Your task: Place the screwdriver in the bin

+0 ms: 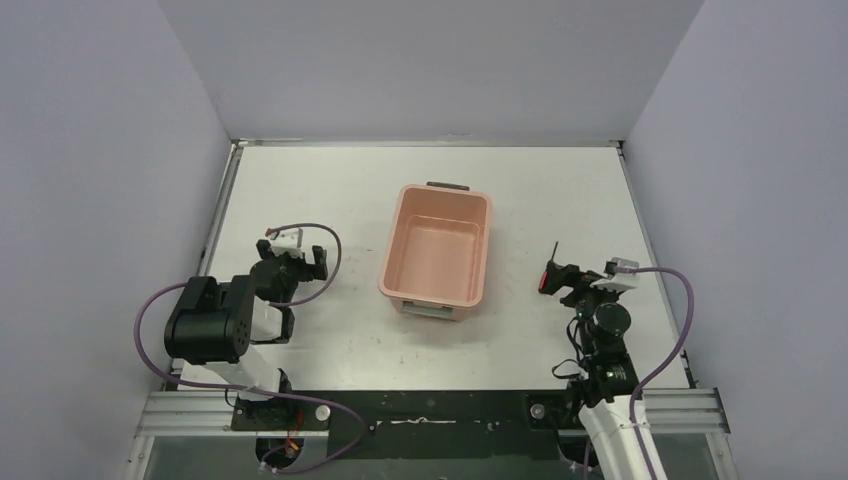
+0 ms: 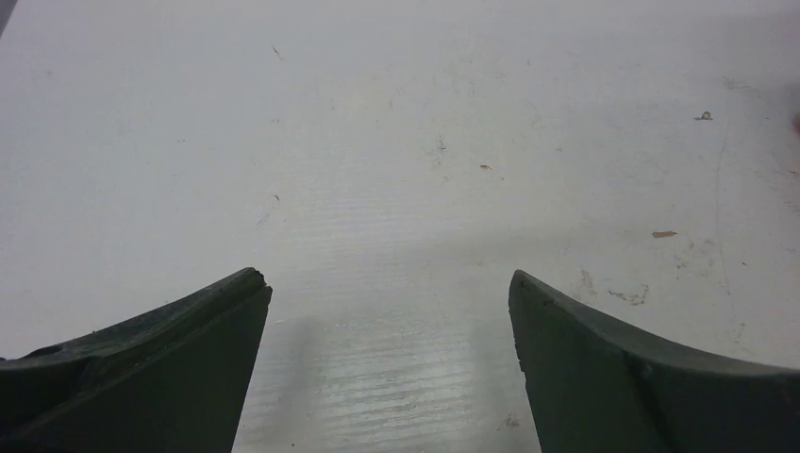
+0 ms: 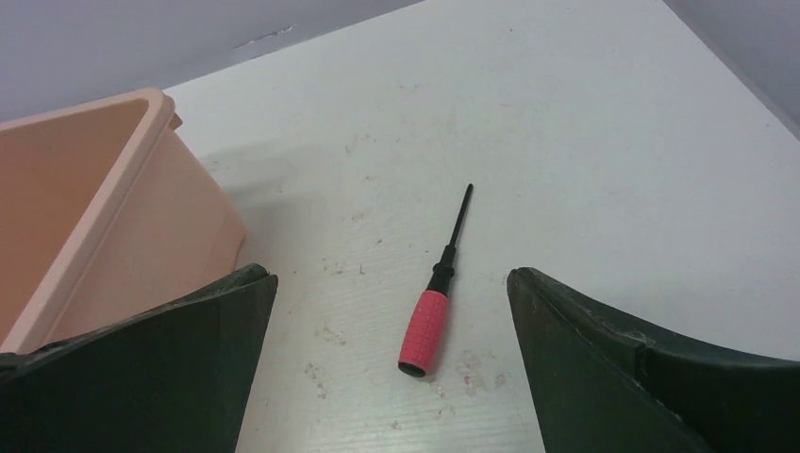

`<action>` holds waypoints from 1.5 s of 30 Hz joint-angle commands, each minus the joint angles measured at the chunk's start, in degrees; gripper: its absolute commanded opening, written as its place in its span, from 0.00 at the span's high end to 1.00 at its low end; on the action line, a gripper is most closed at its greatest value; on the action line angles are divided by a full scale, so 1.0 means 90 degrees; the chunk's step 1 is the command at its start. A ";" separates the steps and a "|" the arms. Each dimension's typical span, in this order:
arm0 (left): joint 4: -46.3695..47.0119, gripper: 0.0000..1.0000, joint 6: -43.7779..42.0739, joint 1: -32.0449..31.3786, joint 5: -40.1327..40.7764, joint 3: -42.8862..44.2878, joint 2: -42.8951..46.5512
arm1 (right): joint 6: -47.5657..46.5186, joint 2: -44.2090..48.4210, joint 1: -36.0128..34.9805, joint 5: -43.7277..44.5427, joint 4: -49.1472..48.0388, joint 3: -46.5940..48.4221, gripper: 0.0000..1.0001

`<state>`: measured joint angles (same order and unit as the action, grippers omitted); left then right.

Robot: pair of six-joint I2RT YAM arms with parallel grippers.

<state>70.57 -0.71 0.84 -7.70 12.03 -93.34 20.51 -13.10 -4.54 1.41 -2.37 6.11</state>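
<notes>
The screwdriver lies flat on the white table, red handle near me, thin black shaft pointing away. In the top view its red handle shows just left of my right gripper. My right gripper is open above it, fingers on either side of the handle, not touching. The salmon-pink bin stands in the middle of the table, dark handle at its far end; its corner shows at the left of the right wrist view. My left gripper is open and empty left of the bin, over bare table.
Grey walls enclose the table on three sides. The table's right edge runs close to the right arm. Purple cables loop from both arms. Small specks and scuffs mark the table surface.
</notes>
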 commanded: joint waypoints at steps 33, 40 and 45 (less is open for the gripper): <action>0.0303 0.03 -0.0023 -0.0015 0.0027 0.0092 0.0078 | -0.0065 -0.9488 0.0105 -0.0094 0.3963 0.6580 0.18; 0.0309 0.03 -0.0023 -0.0015 0.0026 0.0092 0.0078 | -0.0070 -0.9804 0.0094 -0.0413 0.3643 0.5863 0.68; 0.0308 0.03 -0.0028 -0.0015 0.0026 0.0089 0.0073 | -0.0089 -0.9261 0.0072 -0.0201 0.4090 0.5958 1.00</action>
<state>70.57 -0.71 0.84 -7.68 12.03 -93.34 19.88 -99.92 -3.81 -1.28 31.62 59.94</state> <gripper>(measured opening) 0.971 0.079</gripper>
